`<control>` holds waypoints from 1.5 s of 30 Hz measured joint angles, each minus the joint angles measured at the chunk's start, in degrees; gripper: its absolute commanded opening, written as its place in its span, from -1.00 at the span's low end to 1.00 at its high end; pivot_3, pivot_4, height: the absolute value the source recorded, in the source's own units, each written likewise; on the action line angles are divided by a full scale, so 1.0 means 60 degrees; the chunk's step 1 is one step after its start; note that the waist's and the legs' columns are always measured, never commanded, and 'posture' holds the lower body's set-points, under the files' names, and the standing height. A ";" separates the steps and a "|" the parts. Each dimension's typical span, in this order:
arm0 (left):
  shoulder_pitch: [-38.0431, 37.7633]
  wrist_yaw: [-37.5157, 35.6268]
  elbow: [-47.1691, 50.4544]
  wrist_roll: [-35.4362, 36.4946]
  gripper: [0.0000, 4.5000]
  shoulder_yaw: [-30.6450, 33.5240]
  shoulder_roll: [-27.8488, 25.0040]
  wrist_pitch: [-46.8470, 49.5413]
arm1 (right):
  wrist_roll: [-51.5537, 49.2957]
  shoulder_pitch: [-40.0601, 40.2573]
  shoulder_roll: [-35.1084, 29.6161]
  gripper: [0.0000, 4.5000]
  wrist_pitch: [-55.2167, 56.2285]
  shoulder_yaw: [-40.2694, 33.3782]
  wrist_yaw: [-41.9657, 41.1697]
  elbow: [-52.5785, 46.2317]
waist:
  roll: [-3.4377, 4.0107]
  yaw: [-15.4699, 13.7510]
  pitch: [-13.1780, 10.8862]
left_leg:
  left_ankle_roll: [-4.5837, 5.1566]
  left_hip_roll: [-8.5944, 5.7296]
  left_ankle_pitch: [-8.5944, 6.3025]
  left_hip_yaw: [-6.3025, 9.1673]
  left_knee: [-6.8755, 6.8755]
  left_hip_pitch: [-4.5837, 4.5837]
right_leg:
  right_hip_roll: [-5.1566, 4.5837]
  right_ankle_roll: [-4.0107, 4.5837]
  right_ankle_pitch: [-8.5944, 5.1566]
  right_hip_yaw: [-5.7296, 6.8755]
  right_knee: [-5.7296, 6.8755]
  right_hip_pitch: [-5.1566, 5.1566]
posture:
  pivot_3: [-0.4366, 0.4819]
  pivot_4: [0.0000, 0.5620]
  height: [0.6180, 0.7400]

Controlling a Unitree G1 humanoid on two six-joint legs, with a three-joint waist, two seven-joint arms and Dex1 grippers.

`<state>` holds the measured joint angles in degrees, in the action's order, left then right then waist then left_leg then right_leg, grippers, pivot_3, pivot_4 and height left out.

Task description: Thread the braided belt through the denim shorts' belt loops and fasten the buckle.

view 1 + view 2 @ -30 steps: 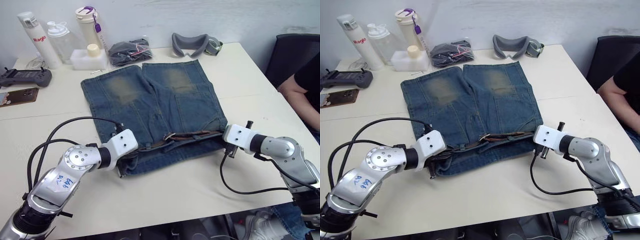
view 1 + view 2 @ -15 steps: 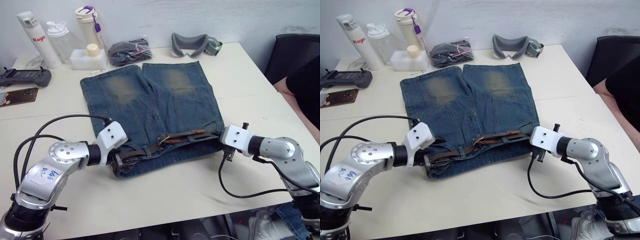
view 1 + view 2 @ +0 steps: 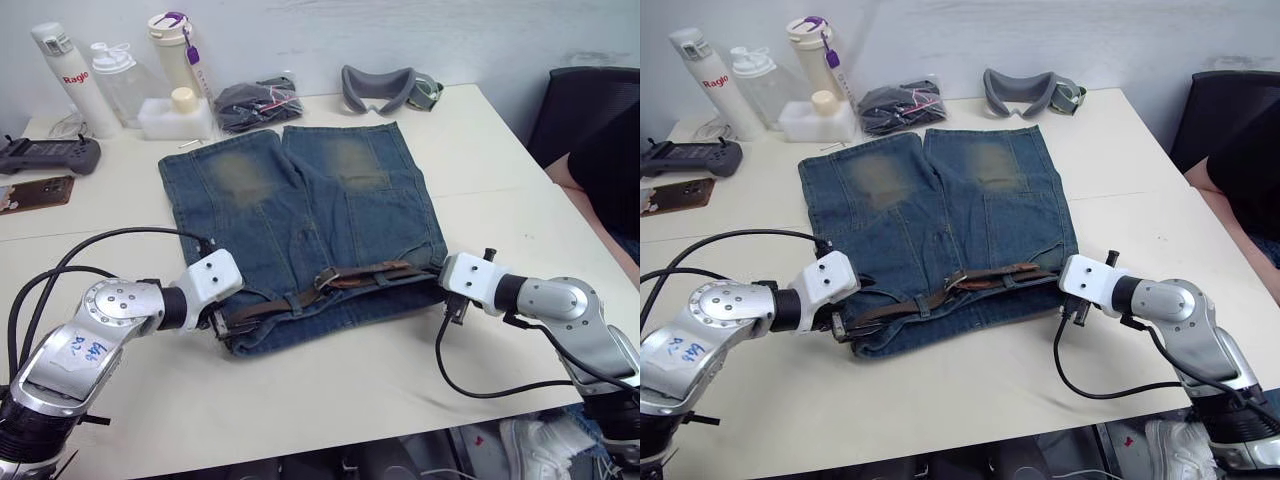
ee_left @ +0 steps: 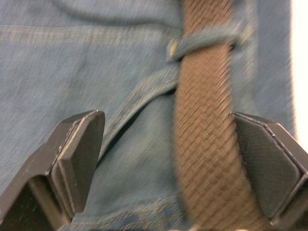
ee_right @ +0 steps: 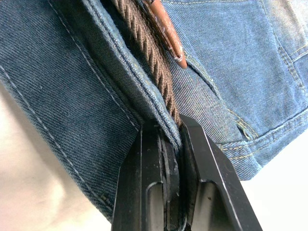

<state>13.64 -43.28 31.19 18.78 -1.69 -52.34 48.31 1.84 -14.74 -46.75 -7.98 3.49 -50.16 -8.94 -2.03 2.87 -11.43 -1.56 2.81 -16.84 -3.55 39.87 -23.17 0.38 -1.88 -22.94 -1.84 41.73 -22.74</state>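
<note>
Head views: denim shorts (image 3: pixel 300 215) are laid flat on the table (image 3: pixel 330 380), legs pointing far, waistband on the near side. The braided belt (image 3: pixel 300 297) is run along the waistband from left to right, passed under the belt loops (image 3: pixel 296 299). A metal buckle (image 3: pixel 325 278) is seen near the middle of the waistband, beside a smooth brown leather tip. The left gripper (image 3: pixel 840 325) is placed at the left end of the waistband, by the belt's end there. The right gripper (image 3: pixel 440 282) is set against the right end of the waistband. Along the far edge of the table, bottles, a black bundle in a clear bag (image 3: pixel 260 100) and a grey padded band (image 3: pixel 380 88) are lined up. A person's arm (image 3: pixel 595 190) is seen at the far right.

Left wrist view: the black fingers (image 4: pixel 79 154) are spread wide, with denim and the woven brown strap lying between them; the strap is crossed by a loop farther along. No grip is made.

Right wrist view: the two fingers (image 5: pixel 195 166) are pressed together, pinching the folded waistband edge with the belt caught in it; the leather tip (image 5: pixel 166 31) is seen beyond, lying on the denim
</note>
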 measured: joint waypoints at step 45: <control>-0.2427 0.0072 -0.1530 -0.0414 -0.47 0.1322 0.0524 -0.2910 | -0.0373 -0.0315 -0.0002 -0.61 0.0264 0.0485 -0.0365 0.0398 | 0.0001 0.0037 0.0001 | 0.0051 0.0005 -0.0035 -0.0004 -0.0008 0.0005 | -0.0013 0.0013 0.0000 0.0013 0.0003 -0.0004 | -0.05 -0.47 0.03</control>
<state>-0.93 -42.85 22.02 16.30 6.25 -49.20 30.85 -0.40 -16.63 -46.76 -6.39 6.40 -52.35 -6.56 -2.03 3.09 -11.43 -1.26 2.84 -17.05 -3.57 39.82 -23.15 0.31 -1.80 -22.94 -1.76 41.75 -22.76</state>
